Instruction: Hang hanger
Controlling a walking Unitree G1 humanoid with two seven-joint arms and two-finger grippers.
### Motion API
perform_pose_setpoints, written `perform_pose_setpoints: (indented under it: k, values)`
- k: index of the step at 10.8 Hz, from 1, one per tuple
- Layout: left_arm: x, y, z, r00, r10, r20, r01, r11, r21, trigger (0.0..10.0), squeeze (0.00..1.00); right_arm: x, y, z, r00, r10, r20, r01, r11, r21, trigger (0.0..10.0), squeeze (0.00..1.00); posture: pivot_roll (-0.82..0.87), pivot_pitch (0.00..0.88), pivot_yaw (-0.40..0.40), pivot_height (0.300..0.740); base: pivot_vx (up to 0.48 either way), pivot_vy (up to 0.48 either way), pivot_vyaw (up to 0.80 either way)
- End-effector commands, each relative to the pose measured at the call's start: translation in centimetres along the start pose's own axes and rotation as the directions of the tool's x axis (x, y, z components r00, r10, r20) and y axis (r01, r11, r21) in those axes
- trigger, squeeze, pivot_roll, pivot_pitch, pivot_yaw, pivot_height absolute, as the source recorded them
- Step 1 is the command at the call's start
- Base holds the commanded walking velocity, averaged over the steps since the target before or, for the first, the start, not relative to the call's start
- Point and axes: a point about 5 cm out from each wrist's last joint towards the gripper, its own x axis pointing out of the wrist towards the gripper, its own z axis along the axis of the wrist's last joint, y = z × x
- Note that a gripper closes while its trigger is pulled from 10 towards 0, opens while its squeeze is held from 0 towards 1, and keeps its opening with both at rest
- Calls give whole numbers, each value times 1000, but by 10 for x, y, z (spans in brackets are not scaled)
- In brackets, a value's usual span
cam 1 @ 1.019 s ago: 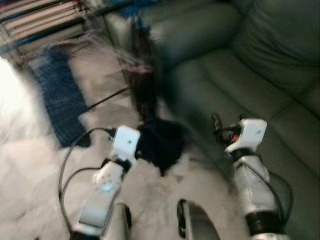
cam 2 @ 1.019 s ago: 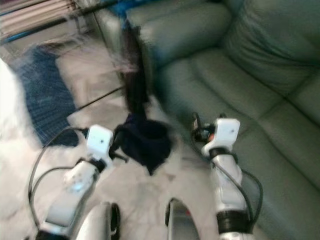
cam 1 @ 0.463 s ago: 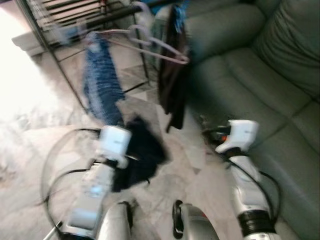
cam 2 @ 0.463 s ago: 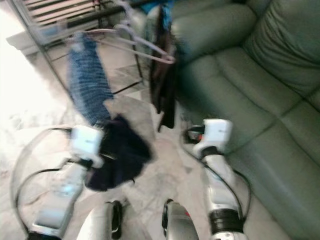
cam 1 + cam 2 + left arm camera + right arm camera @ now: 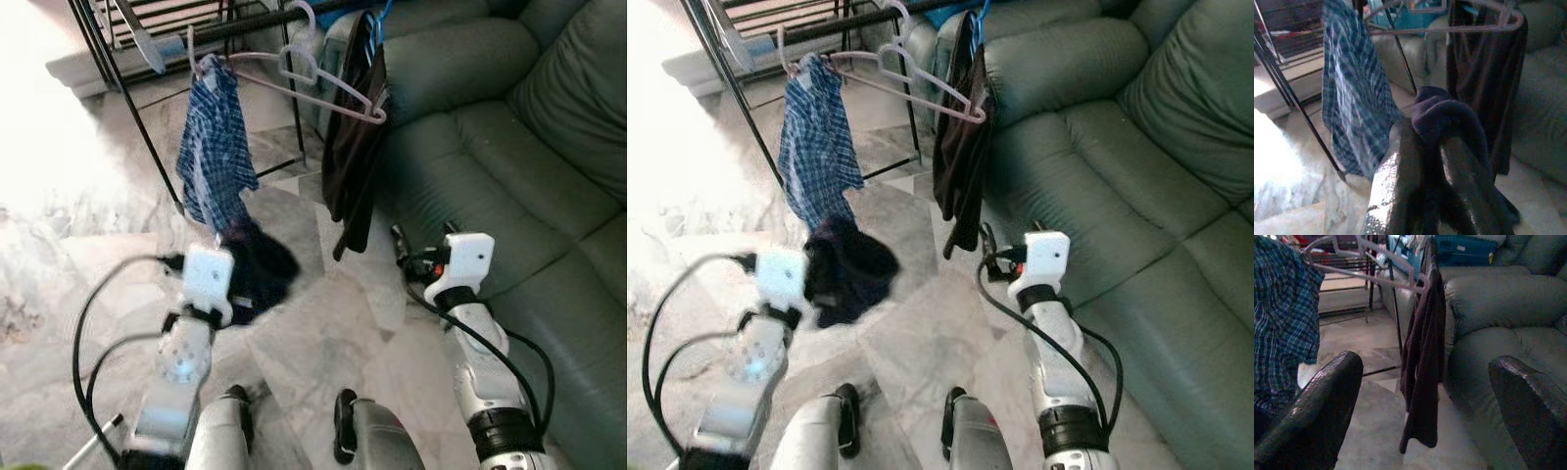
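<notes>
1. Hanger [image 5: 313, 83]: a pale pink one already sits on the black rail of the drying rack [image 5: 127, 108], empty, between a blue checked shirt [image 5: 214, 157] and a dark garment [image 5: 355, 166]. The left tool carries no hanger of its own that I can see.
2. Left tool [image 5: 1425, 147]: its two black fingers are clamped on a bunched dark navy cloth [image 5: 257, 269], held low and just under the hem of the checked shirt. Judging by that grip, the bundle is kept pinched so it cannot slip while it is carried towards the rack.
3. Right tool [image 5: 1425, 396]: fingers spread wide and empty, held out in front of the sofa [image 5: 509, 147] and facing the dark garment. It looks ready to steady the pink hanger or the rail.
4. Farther out, the rack stands on a marble floor [image 5: 323, 323], its rail above both tools.
5. My guess is that the next move calls for raising the left arm to rail height; the risk is snagging the shirt beside it.
</notes>
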Motion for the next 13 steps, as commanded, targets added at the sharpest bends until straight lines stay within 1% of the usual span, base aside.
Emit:
perform_pose_setpoints:
  k: [1,2,4,6,7,9,11,12,13]
  values:
    - [3,2,7,999,15,38,-15,1000,-10,10000,0,1,0,0,1000,-3,6,3,1000,-16,10000,0,50,215,-68,740,319,0,0]
    - [5,8,8,999,29,45,-28,999,-17,10000,0,2,1,3,1000,12,18,-12,999,-36,10000,0,46,221,-66,740,375,296,0]
    - [7,12,10,998,41,56,-40,999,-22,10000,0,0,2,1,1000,19,17,-18,999,-44,10000,0,39,241,-70,740,358,319,0]
    - [8,11,12,997,52,55,-50,997,-51,10000,0,-3,4,0,999,31,14,-30,998,-53,10000,0,35,244,-71,740,356,322,0]
    - [9,7,13,997,38,62,-34,998,-56,10000,0,-3,6,0,999,44,15,-43,997,-62,10000,0,32,246,-72,740,349,330,0]
    - [10,7,15,997,37,71,-34,998,-52,10000,0,-4,6,0,999,49,17,-48,996,-70,10000,0,30,247,-72,740,339,339,0]
    - [11,5,17,996,17,85,-13,999,-49,10000,0,-3,5,0,999,48,17,-46,995,-87,10000,0,28,249,-71,740,435,0,0]
    - [11,4,17,996,14,83,-10,999,-51,10000,0,-2,3,2,998,55,22,-51,990,-133,10000,0,27,250,-71,740,454,0,0]
    - [11,3,17,996,12,83,-7,999,-52,10000,0,1,-4,7,998,44,42,-37,986,-162,10000,0,27,253,-69,740,454,0,0]
